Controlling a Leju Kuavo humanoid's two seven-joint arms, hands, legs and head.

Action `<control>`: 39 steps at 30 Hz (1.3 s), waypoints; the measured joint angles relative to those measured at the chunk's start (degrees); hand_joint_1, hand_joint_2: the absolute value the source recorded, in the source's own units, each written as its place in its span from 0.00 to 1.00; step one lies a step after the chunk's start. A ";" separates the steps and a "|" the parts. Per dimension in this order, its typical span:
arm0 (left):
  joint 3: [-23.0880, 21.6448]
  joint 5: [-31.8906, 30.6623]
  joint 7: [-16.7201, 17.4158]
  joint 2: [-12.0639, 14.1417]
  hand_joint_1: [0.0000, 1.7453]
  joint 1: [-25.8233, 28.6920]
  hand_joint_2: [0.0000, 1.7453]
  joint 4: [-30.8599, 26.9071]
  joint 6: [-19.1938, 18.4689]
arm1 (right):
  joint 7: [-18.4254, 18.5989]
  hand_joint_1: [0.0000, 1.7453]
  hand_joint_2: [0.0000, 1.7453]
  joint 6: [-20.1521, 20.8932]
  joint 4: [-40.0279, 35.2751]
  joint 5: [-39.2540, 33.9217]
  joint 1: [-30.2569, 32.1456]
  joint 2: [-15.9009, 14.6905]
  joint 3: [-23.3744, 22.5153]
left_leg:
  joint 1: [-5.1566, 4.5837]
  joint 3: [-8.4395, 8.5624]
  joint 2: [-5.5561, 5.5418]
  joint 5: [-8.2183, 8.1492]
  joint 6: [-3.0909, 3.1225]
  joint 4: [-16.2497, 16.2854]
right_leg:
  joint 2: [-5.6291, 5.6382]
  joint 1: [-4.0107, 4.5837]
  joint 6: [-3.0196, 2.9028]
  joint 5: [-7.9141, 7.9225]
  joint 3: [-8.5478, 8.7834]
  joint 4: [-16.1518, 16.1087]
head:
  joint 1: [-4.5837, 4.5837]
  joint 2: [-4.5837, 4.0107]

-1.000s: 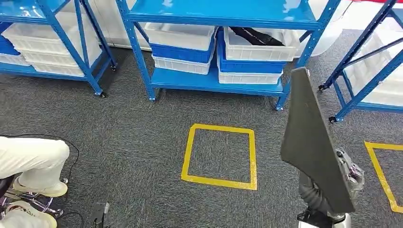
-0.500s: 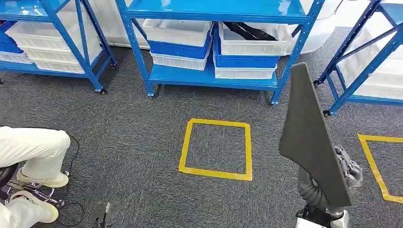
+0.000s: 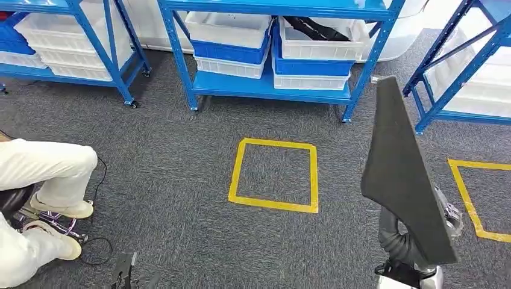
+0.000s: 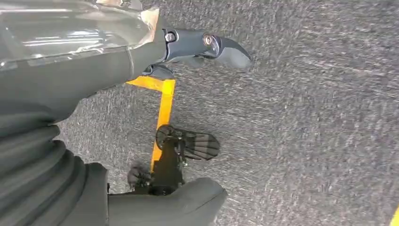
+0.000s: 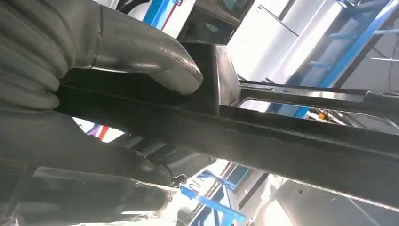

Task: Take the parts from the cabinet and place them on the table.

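**Right hand carries a long dark panel upright, away from the shelving**

The part in play is a long, flat, dark grey panel (image 3: 401,174) with a matt, slightly grainy face, wide at its lower end and tapering to a narrow blunt tip. In the head view it stands at about four o'clock of the yellow tape square (image 3: 274,176) on the grey carpet. Its long axis runs nearly upright, the tip pointing to twelve o'clock with a slight lean toward eleven. Its wide end sits down at the right hand (image 3: 443,220).

In the right wrist view the thick grey thumb (image 5: 141,54) presses onto the panel's upper face while the rest of the hand wraps beneath, so the fingers are clamped on the panel near its wide end.

The left hand (image 4: 94,56) hangs over the carpet with nothing in it. One dark finger (image 4: 207,46) sticks out straight, but how the others lie I cannot tell.

By my reading the panel is stiff and probably light for its length. Held at one end, though, its long free part will lever against the grip on any swing. A hold nearer the middle, across the flat faces, would steady it.

Blue steel shelving (image 3: 265,87) with white and blue plastic crates (image 3: 228,37) stands at twelve o'clock. A seated person's pale trouser leg (image 3: 51,168) is at nine o'clock.
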 joint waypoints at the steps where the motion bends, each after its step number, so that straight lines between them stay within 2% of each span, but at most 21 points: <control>1: 0.00 0.00 -0.09 0.00 0.00 -0.02 1.00 0.00 0.04 | 0.00 1.00 1.00 -0.02 0.00 0.09 -0.02 0.09 -0.02 | -0.08 -0.02 0.01 0.46 -0.18 0.16 | 0.02 -0.21 -0.35 0.10 -0.80 -0.01 | 0.07 0.00; 3: 0.00 0.00 -0.11 0.09 0.00 0.08 1.00 0.00 0.04 | 0.00 1.00 1.00 0.00 0.02 0.15 -0.04 0.09 -0.02 | 0.25 -0.13 -0.07 1.31 -0.79 -0.16 | -0.08 -0.23 -1.53 0.75 -1.35 0.21 | -0.08 0.00; 4: 0.00 0.00 -0.13 0.11 0.00 0.07 1.00 0.02 0.07 | 0.00 1.00 1.00 0.00 0.02 0.17 -0.12 0.17 -0.02 | 0.58 -0.64 -0.19 0.05 -1.04 0.43 | -0.28 -0.77 -2.39 1.34 -1.64 0.20 | -0.06 0.00; 7: 0.00 0.00 -0.15 0.17 0.00 0.07 1.00 0.02 0.13 | 0.00 1.00 1.00 0.00 0.00 0.42 -0.09 0.52 -0.02 | 0.62 -3.34 -0.34 -11.26 -1.71 11.28 | -0.31 -0.29 -4.01 3.43 -3.57 0.29 | -0.20 0.00; 9: 0.00 0.07 -0.17 0.17 0.00 0.09 1.00 0.02 0.24 | 0.00 1.00 1.00 0.00 0.02 0.50 -0.08 0.59 0.00 | 0.67 -4.28 -0.49 -13.11 -1.87 18.40 | -0.29 -0.11 -3.96 4.81 -5.34 0.37 | -0.24 0.00; 10: 0.02 0.09 -0.17 0.15 0.00 0.08 1.00 0.02 0.22 | 0.00 1.00 1.00 0.00 0.07 0.48 -0.08 0.61 0.02 | 0.70 -3.35 -0.48 -11.90 -1.80 18.47 | -0.28 -0.09 -3.82 5.32 -6.02 0.39 | -0.24 0.00; 12: 0.04 0.37 0.59 0.24 0.00 -0.09 1.00 0.02 0.04 | 0.00 1.00 1.00 0.00 0.24 0.11 -0.43 0.66 0.24 | 0.71 2.03 -0.49 -8.20 -1.43 12.16 | -0.25 -0.11 -3.39 6.27 -7.29 0.44 | -0.24 0.00; 14: 0.11 0.76 0.98 0.44 0.00 -0.62 1.00 0.00 0.07 | 0.00 1.00 1.00 0.00 0.61 -0.35 -1.37 0.74 0.81 | 0.58 10.00 -0.83 -8.56 -0.77 1.77 | -0.20 0.04 -2.77 7.18 -7.86 0.52 | -0.28 0.00; 15: 0.17 0.87 0.98 0.46 0.00 -0.80 1.00 0.00 0.09 | 0.00 1.00 1.00 0.00 0.76 -0.48 -1.85 0.72 1.05 | 0.34 11.26 -0.86 -9.18 -0.59 -0.91 | -0.33 0.23 -2.34 7.60 -8.03 0.53 | -0.13 0.00; 17: 0.33 1.18 0.98 0.48 0.00 -0.87 1.00 0.00 0.22 | 0.02 1.00 1.00 0.00 1.09 -0.70 -2.61 0.72 1.64 | -0.07 10.61 -0.85 -9.25 -0.46 -1.16 | -0.48 0.01 -1.42 8.68 -8.49 0.36 | -0.30 0.00; 19: 0.55 1.22 1.03 0.41 0.00 -0.69 1.00 0.02 0.22 | 0.09 1.00 1.00 0.00 1.47 -0.83 -2.80 0.68 1.97 | 0.38 9.53 -0.45 -7.69 1.09 -1.92 | -0.55 0.33 -0.66 8.77 -9.13 0.68 | -0.13 0.00; 22: 0.74 1.38 1.03 0.31 0.00 -0.66 1.00 0.02 0.31 | 0.26 1.00 1.00 0.00 1.99 -1.12 -3.25 0.52 2.49 | -0.12 6.99 -0.36 -5.86 2.19 -1.91 | -0.28 0.24 -2.54 0.27 -12.65 10.17 | 0.13 0.00; 24: 1.25 1.92 0.74 0.24 0.00 -0.52 1.00 0.02 0.44 | 1.03 1.00 1.00 0.02 2.38 -1.99 -3.53 0.37 2.76 | -0.30 5.27 0.17 -4.64 2.28 -1.85 | -0.27 0.28 -2.09 -1.96 -14.26 17.64 | 0.22 0.00; 26: 1.79 2.27 0.46 0.13 0.00 -0.17 1.00 0.02 0.46 | 1.86 1.00 1.00 0.44 2.82 -3.44 -4.14 0.17 3.30 | -0.45 4.02 0.85 -3.50 2.14 -1.67 | -0.28 0.27 -0.49 1.22 -12.42 17.81 | 0.20 0.00; 28: 2.03 2.47 0.17 0.02 0.00 0.28 1.00 0.02 0.30 | 2.16 1.00 1.00 1.44 3.19 -5.12 -4.92 0.09 3.63 | -0.48 2.89 1.69 -2.79 1.79 -1.19 | -1.26 0.28 0.00 3.99 -6.08 9.11 | 0.20 0.00; 29: 2.23 2.54 -0.09 0.09 0.00 0.53 1.00 0.02 -0.18 | 2.16 1.00 1.00 1.77 3.32 -5.46 -5.28 0.07 3.85 | -0.70 2.63 2.19 -2.67 1.60 -0.89 | -3.39 0.43 -0.55 2.84 -2.54 3.35 | 0.29 0.00; 30: 2.51 2.56 -0.33 0.11 0.00 0.82 1.00 0.02 -0.50 | 2.16 1.00 1.00 2.01 3.39 -5.51 -5.67 0.09 4.06 | -0.83 2.39 2.65 -2.42 1.28 -0.62 | -3.89 1.41 -1.12 1.77 -0.20 0.37 | 0.29 0.00; 33: 2.99 2.89 -0.59 0.39 0.00 1.21 1.00 0.02 -1.33 | 2.38 1.00 1.00 2.62 3.50 -5.51 -5.99 0.13 4.42 | -0.92 2.11 4.43 -1.77 0.33 -0.57 | -2.15 1.31 -2.68 1.09 -1.40 -1.02 | 0.09 0.00; 34: 3.08 2.97 -0.68 0.50 0.00 1.28 1.00 0.02 -1.51 | 2.45 1.00 1.00 2.80 3.54 -5.46 -6.06 0.13 4.48 | -0.76 1.86 4.18 -1.93 -0.08 -0.29 | -1.61 0.26 -3.49 1.63 -1.38 -1.29 | 0.18 0.00; 36: 3.34 2.99 -0.81 0.61 0.00 1.68 1.00 0.02 -1.77 | 2.78 1.00 1.00 3.37 3.61 -5.25 -6.61 0.30 4.85 | -0.30 0.30 0.34 -7.06 -1.07 4.34 | -0.96 0.32 -4.71 2.51 -1.64 -1.24 | 0.02 0.00; 39: 3.39 3.04 -0.85 0.74 0.00 2.10 1.00 0.02 -1.68 | 3.26 1.00 1.00 3.76 3.65 -4.70 -6.75 0.52 5.22 | -0.13 -2.95 -0.56 -12.03 -1.52 13.36 | 0.11 0.47 -4.77 3.27 -2.52 -1.07 | 0.07 0.00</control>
